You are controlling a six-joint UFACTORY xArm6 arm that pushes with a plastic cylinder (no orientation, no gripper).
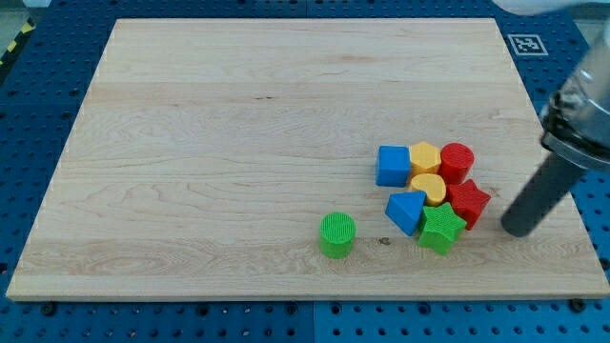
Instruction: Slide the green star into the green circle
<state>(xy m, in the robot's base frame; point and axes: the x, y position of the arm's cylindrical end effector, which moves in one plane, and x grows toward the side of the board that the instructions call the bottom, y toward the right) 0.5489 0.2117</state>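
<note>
The green star [440, 228] lies at the lower end of a tight cluster of blocks at the view's lower right. The green circle [336, 234] stands alone to the star's left, with a gap between them. My tip [516, 230] rests on the board to the right of the star, apart from it, with the red star [468, 201] up and to its left. The rod slants up toward the view's right edge.
The cluster also holds a blue cube [393, 165], a yellow hexagon [425, 157], a red cylinder [457, 161], a yellow rounded block [429, 188] and a blue triangular block [407, 210]. The wooden board [238, 143] ends just right of my tip.
</note>
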